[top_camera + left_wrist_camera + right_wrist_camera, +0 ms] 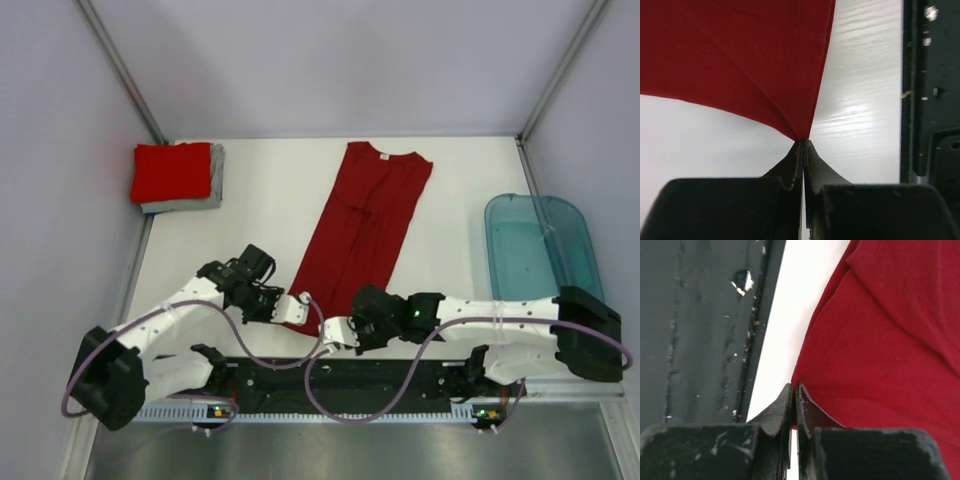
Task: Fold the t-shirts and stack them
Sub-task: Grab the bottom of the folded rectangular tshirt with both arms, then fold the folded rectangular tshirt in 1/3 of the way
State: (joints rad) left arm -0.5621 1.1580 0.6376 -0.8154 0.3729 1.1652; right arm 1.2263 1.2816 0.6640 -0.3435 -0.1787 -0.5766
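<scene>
Top external view: the white table (260, 200) carries all task items. The largest is the dark red t-shirt (365, 220), laid at mid-table as a long narrow strip, sleeves turned in, with the collar at the far end and the hem at the near end, beside the arm bases. At the right edge stands a translucent teal tub (575, 245), well apart from the strip and holding no cloth that can be seen. In the far left corner lies the stack: the brighter red t-shirt (170, 170), folded to a compact rectangle, rests on the folded grey t-shirt (217, 178), whose edges show along its right and near sides.

Task status, as judged: two of three shirts are folded and stacked. The third has its lengthwise fold only; the crosswise folds and the transfer onto the stack are not yet done.

The left gripper (300, 308) sits at the near left hem corner and the right gripper (335, 330) at the near right hem corner.

Left wrist view: the jaws are pressed together, and the cloth draws into a point at their tips, so the corner is pinched.

Right wrist view: the jaws are likewise pressed together, with the hem edge meeting the tips; the grip appears to be on that corner.
</scene>
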